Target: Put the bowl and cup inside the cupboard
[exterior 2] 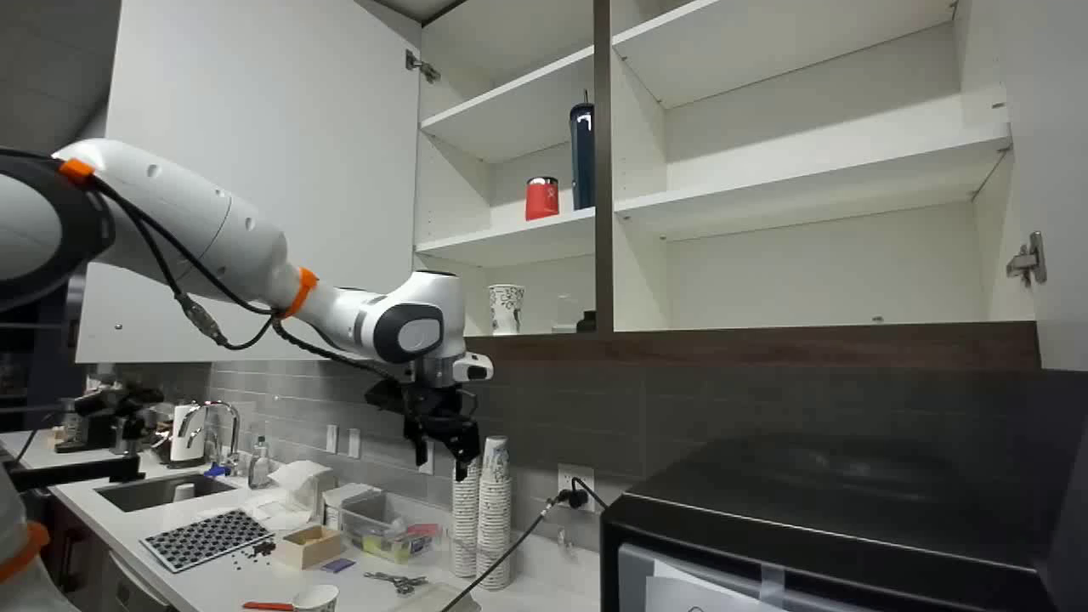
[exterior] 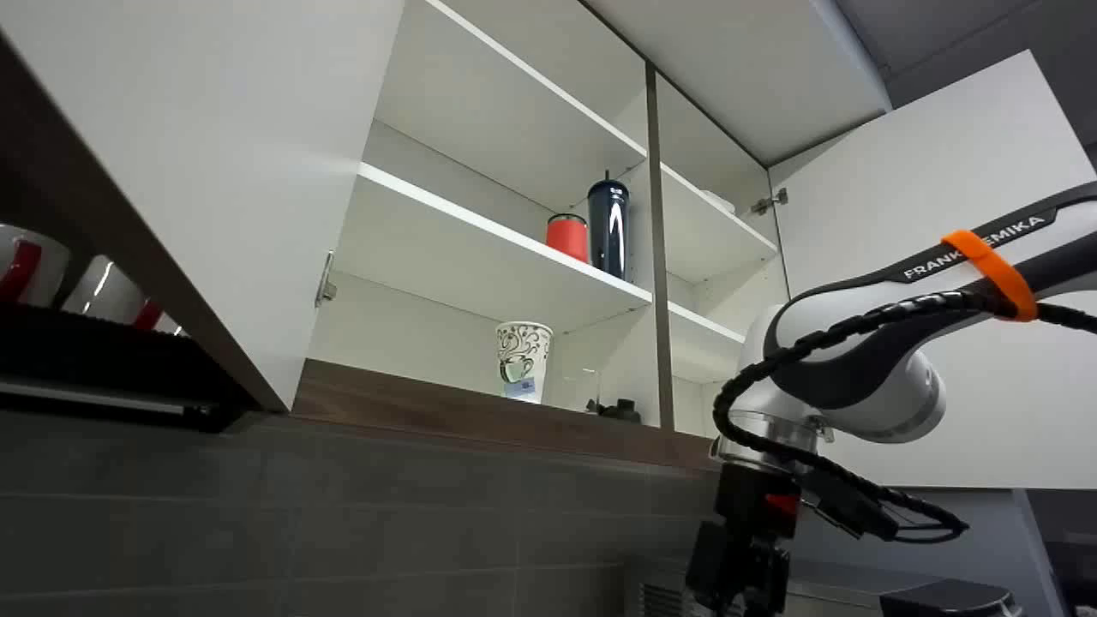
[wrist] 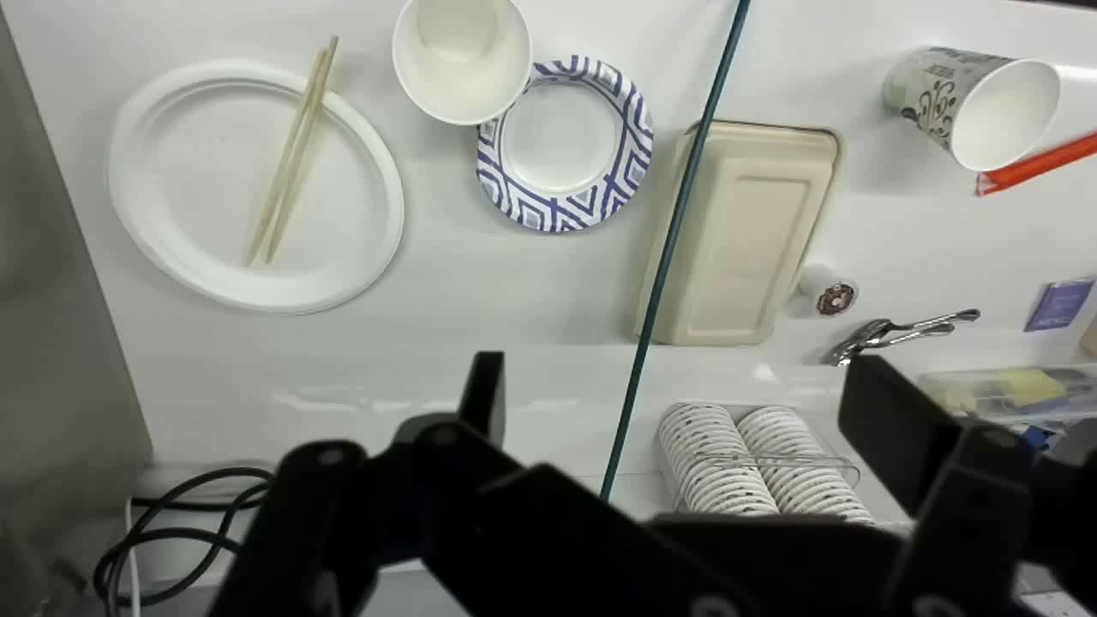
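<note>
While my gripper (wrist: 681, 394) hangs downward, jaws wide | wrist view: bowl (wrist: 561, 141) at its eleven o'clock on counter (wrist: 497, 291), mouth up | in an exterior view: cupboard (exterior 2: 816, 174), bottom edge nine-to-three; my arm (exterior 2: 208, 217) sloping from ten

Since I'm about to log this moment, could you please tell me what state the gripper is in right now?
Gripper: open, its jaws wide apart in the wrist view, holding nothing.

In an ext. view, low, facing steeply up @ cupboard (exterior: 428, 407); both ext. views share it + arm (exterior 2: 221, 229); wrist cam nr. tabletop (wrist: 480, 291), facing down.
</note>
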Available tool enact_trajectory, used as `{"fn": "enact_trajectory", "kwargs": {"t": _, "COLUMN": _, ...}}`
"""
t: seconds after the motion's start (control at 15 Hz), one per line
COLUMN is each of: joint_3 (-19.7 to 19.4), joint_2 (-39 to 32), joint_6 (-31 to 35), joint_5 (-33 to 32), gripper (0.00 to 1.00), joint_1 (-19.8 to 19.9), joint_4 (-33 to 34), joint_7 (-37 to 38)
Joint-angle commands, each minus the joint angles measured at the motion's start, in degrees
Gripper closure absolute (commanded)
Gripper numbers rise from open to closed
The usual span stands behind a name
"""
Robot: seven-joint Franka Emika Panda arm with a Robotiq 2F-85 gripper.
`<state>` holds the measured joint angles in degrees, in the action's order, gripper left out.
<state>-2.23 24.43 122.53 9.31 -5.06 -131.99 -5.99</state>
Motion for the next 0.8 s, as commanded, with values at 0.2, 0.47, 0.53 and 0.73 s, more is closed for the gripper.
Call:
{"fn": "enact_trajectory", "kwargs": {"t": 0.2, "joint_3": 0.52, "joint_2": -0.03, "joint_6": -0.14, "joint_5": 0.26, "gripper": 0.0, "joint_1": 0.59, "joint_4": 0.1, "joint_7": -0.18}}
{"fn": "enact_trajectory", "kwargs": {"t": 0.47, "joint_3": 1.33, "joint_2": -1.59, "joint_6": 0.63, "joint_5": -1.13, "gripper": 0.0, "joint_1": 1.77, "joint_4": 0.0, "joint_7": 3.06}}
{"fn": "enact_trajectory", "kwargs": {"t": 0.53, "joint_3": 2.58, "joint_2": -3.55, "joint_6": 3.44, "joint_5": -3.99, "gripper": 0.0, "joint_1": 3.88, "joint_4": -1.23, "joint_7": 7.78}}
{"fn": "enact_trajectory", "kwargs": {"t": 0.73, "joint_3": 3.21, "joint_2": -7.97, "joint_6": 9.78, "joint_5": -7.46, "gripper": 0.0, "joint_1": 6.64, "joint_4": -5.3, "joint_7": 14.26}}
